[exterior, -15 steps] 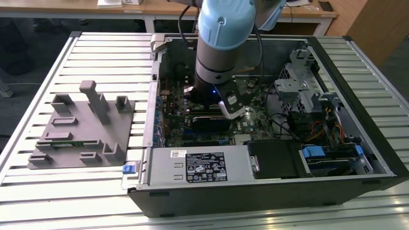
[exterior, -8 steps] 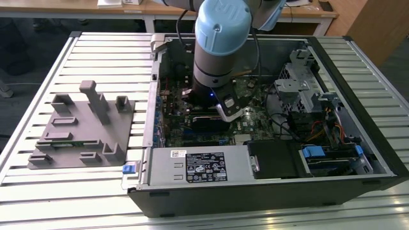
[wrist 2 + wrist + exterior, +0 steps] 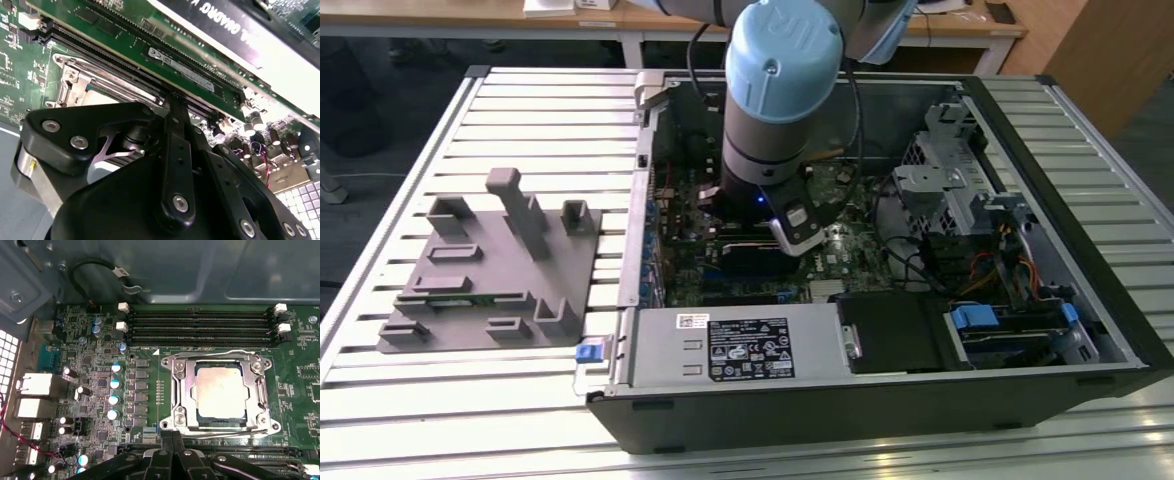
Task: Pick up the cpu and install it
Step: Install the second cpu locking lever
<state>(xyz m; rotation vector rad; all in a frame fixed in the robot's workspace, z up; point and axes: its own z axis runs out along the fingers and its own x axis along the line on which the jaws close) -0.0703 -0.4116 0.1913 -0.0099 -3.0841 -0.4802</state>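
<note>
The cpu [image 3: 220, 392] is not in the jaws. In the first wrist view it lies flat in the socket frame [image 3: 182, 390] on the motherboard [image 3: 145, 340], pale metal top up, with the frame around all four of its edges. The gripper [image 3: 172, 435] hangs just short of the near side of that frame. Its jaws are closed tip against tip, with nothing between them. Take the jaw tips as the middle of a dial and the memory slots [image 3: 200, 325] as 12 o'clock: the cpu then sits at about 1 o'clock from the tips, near but apart, with the frame's near rail between them. The chip is close to square, so it has no real long axis, and its edges run parallel to the memory slots. Whether the frame's levers are latched I cannot tell. In the exterior view the arm [image 3: 774, 90] reaches down into the open computer case [image 3: 1067, 130], which lies on the slatted table [image 3: 534, 110]. A grey fixture [image 3: 494, 270] lies at 9 o'clock from the case, well apart from the gripper.
</note>
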